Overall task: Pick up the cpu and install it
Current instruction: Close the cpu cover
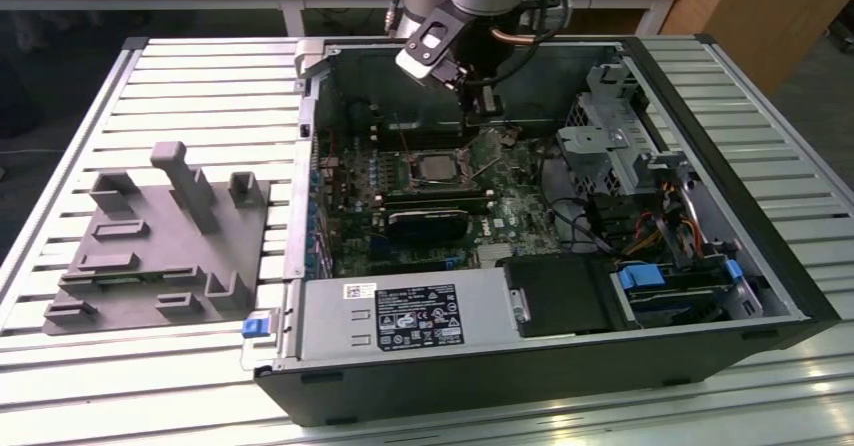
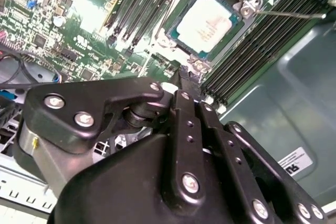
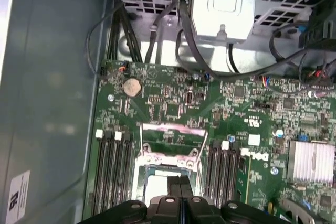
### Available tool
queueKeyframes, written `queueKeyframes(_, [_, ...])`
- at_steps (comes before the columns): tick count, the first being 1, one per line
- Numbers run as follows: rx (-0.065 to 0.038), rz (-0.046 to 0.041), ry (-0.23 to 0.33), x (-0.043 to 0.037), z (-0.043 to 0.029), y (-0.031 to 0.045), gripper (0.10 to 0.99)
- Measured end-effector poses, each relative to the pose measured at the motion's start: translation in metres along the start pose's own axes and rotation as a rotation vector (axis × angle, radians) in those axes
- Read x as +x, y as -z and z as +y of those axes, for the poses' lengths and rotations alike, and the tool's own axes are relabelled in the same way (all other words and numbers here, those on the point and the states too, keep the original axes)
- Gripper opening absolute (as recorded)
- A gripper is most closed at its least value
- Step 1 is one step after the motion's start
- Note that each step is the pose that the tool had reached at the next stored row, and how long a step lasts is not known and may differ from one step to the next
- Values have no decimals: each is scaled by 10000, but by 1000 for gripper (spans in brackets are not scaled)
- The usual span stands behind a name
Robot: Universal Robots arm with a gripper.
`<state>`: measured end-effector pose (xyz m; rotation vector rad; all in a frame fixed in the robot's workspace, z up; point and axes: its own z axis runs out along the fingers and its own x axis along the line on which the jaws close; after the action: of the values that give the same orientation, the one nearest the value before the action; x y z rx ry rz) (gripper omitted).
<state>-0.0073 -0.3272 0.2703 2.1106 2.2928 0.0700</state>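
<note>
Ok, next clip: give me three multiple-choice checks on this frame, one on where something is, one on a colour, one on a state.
1. Where does the cpu lie?
A. on the fixture plate
B. in the motherboard socket
C. between the fingers of the tool

2. What colour is the fixture plate beside the computer case?
A. grey
B. blue
C. red

3. How do the tool's fingers stand?
A. spread wide
B. shut together
C. clamped on a cable

Answers: 1 B, its silvery top sits inside the socket frame in the second wrist view. 2 A, it is plain grey in the exterior view. 3 B, the fingers meet with nothing between them in the first wrist view.
</note>
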Motion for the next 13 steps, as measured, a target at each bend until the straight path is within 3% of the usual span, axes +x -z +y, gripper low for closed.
queueKeyframes(13, [14,-2,1,-7,193,-41,106])
